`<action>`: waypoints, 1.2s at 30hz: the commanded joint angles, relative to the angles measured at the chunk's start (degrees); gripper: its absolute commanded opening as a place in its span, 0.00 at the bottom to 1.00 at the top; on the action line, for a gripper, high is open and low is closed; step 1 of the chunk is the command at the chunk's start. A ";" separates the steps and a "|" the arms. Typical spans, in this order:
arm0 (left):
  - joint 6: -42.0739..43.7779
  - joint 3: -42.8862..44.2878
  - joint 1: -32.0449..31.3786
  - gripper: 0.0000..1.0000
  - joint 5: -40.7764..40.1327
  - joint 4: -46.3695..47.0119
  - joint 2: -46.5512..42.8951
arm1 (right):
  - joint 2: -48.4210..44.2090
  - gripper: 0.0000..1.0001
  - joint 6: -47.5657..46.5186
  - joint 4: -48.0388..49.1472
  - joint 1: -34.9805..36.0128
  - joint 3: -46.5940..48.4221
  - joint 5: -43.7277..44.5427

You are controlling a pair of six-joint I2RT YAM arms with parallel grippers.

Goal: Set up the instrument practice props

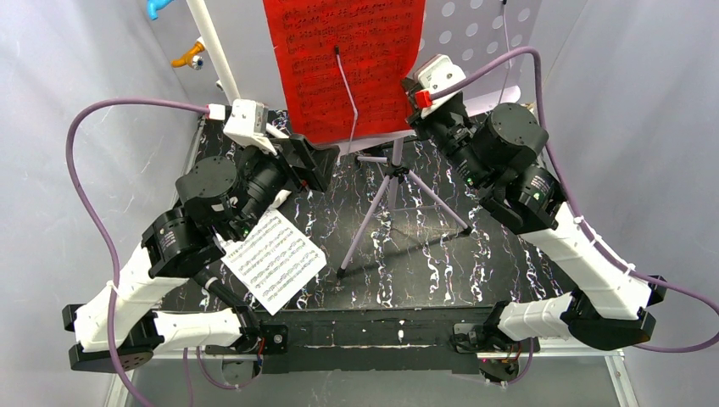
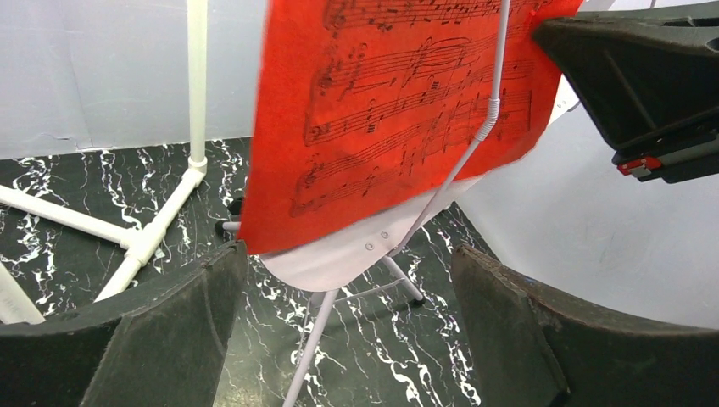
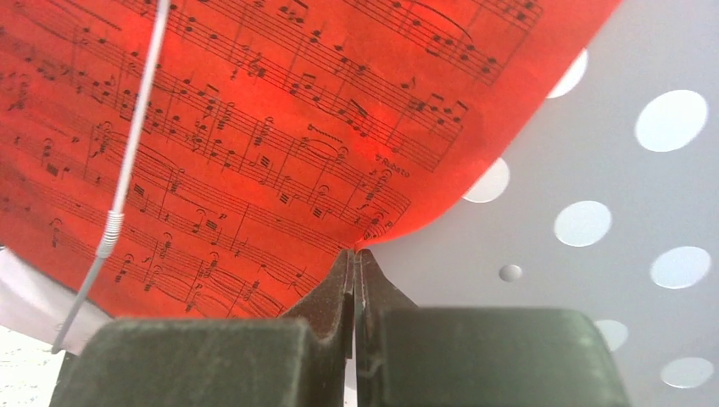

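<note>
**Q:** What stands at the left?

**A:** A white PVC pipe frame (image 1: 212,51) at the far left corner of the table (image 1: 424,263). Next to it is the left tool (image 2: 348,254), fingers apart and holding nothing. It faces the lower left of the red music sheet (image 1: 348,59), near it but not touching.

**Q:** And the relation that matters?

**A:** The white music sheet (image 1: 273,260) lies flat on the table, on the near side of the left tool and partly under the left arm. It sits askew to the table's edge, its staves running from near left to far right. I judge the left arm much the nearer for fetching it.

**Q:** The middle and right?

**A:** The red sheet rests upright against the face of the lilac music stand (image 1: 475,34), just above its ledge. The right tool (image 3: 354,259) comes in from the right, its fingers pressed together on the sheet's lower right corner.

**Q:** The count?

**A:** One stand, one red sheet, one white sheet, one microphone, two tools. A black microphone shows partly under the left arm.
</note>
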 commanded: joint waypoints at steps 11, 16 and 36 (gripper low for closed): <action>-1.12 -1.08 0.22 0.92 -0.88 1.02 -2.50 | -1.10 0.01 -0.41 4.84 -0.93 0.10 4.51; -2.31 -1.68 0.22 0.94 0.07 0.88 -3.07 | -0.92 0.03 0.72 4.62 -1.07 1.08 3.73; -3.88 -7.90 0.26 0.98 -0.49 -3.31 -10.71 | -25.02 0.88 26.55 -24.98 -1.07 -13.35 -1.11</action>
